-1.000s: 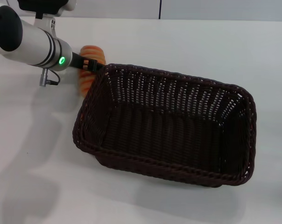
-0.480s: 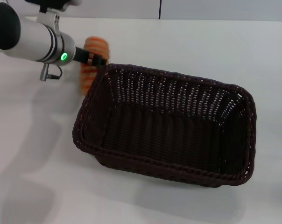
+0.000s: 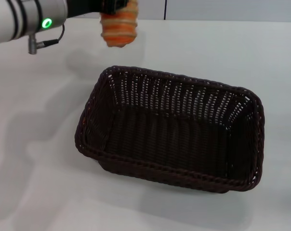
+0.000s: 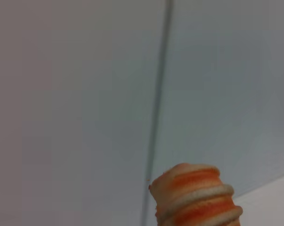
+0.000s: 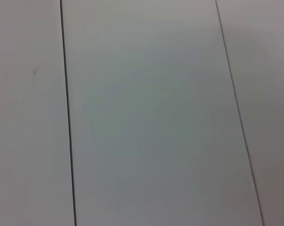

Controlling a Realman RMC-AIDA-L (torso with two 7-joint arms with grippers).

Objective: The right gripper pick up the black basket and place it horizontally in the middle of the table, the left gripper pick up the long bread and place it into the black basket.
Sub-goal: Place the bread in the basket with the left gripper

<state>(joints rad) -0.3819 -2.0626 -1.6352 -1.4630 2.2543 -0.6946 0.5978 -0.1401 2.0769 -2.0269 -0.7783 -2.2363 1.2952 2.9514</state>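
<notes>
The left gripper (image 3: 117, 6) is hanging at the far left of the table (image 3: 34, 144), high above the white top, and it is clenching the middle of the long bread (image 3: 119, 26). The loaf is dangling clear of the surface with its rounded lower end pointing down, throwing a soft shadow on the tabletop beneath it. It is hovering beyond the far left corner of the black basket (image 3: 172, 130), not over its opening. The basket is sitting flat in the middle of the table, its long side running across, slightly skewed, with nothing inside it. In the left wrist view, the banded orange and tan end of the loaf (image 4: 196, 195) is showing against a pale wall. The right gripper is out of sight.
</notes>
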